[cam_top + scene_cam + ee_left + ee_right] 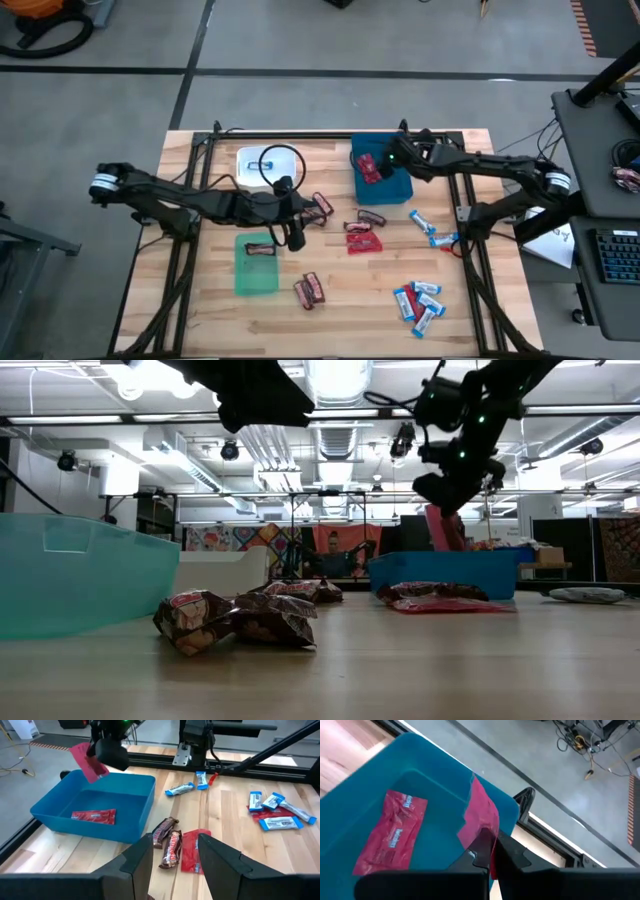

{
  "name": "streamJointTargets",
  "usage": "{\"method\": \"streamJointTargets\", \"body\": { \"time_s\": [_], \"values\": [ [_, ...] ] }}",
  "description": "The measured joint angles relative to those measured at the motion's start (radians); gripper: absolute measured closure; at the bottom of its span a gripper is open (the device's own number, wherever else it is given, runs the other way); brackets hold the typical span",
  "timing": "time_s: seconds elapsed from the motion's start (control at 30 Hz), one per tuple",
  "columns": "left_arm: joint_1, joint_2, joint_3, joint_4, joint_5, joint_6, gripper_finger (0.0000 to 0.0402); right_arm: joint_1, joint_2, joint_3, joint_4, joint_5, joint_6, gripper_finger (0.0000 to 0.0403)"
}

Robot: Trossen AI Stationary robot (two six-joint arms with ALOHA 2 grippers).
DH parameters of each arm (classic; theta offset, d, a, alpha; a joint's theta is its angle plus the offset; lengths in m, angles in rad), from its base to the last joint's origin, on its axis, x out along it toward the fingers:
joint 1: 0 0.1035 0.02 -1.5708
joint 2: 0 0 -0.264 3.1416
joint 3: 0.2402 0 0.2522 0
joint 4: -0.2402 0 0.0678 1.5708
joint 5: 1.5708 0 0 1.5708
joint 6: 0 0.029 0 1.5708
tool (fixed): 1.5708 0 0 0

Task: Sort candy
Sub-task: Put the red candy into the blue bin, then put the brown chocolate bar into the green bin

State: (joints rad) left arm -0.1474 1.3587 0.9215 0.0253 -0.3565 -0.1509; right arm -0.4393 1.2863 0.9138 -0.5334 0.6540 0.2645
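Candy lies scattered across the wooden table [200, 310] as the right gripper [487, 851], fingers clenched on a red packet [479, 817], hangs directly over the blue bin [396, 186]. The packet dangles with its long axis pointing down into the bin, where one red packet [93, 816] already lies flat, so a release looks likely to drop it inside. The left gripper [172, 851], fingers released and holding nothing, hovers at mid-table facing a pair of dark brown bars [168, 841] and another red packet [190, 851], the bars' long axes running roughly in line with the gap between the fingers; this arm is the nearer one to them. The count from above: roughly six blue-and-white bars [420, 300] toward the right, about six brown bars, one of them in the green bin [255, 270], and about four red packets. A white bin [252, 170] holds a blue-and-white bar.
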Motion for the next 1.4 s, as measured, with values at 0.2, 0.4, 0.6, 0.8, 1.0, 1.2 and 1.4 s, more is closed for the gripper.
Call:
{"method": "streamJointTargets", "body": {
  "time_s": [0.2, 0.4, 0.6, 0.8, 1.0, 1.2, 1.4],
  "values": [
    [0.000, 0.014, 0.000, 0.001, 0.000, 0.001, 0.0260, -0.019, 0.078, 0.003, 0.082, 0.015, -0.063, 0.0394],
    [0.000, 0.015, 0.000, 0.002, 0.000, -0.026, 0.0260, -0.043, 0.160, 0.003, 0.112, 0.064, -0.092, 0.0394],
    [0.000, 0.015, 0.000, 0.002, 0.000, -0.026, 0.0260, -0.042, 0.216, 0.003, 0.190, -0.042, -0.119, 0.0380],
    [0.000, 0.016, 0.000, 0.004, 0.000, -0.053, 0.0260, -0.041, 0.254, 0.016, 0.225, -0.105, -0.107, 0.0320],
    [0.000, 0.051, 0.000, 0.004, 0.000, -0.069, 0.0260, -0.041, 0.224, 0.043, 0.221, -0.191, -0.090, 0.0269],
    [0.000, 0.084, 0.000, 0.007, 0.000, -0.079, 0.0260, -0.028, 0.169, 0.071, 0.219, -0.347, -0.088, 0.0259],
    [0.000, 0.088, 0.000, 0.007, 0.000, -0.094, 0.0260, 0.018, 0.090, 0.079, 0.203, -0.379, -0.074, 0.0259]
  ]
}}
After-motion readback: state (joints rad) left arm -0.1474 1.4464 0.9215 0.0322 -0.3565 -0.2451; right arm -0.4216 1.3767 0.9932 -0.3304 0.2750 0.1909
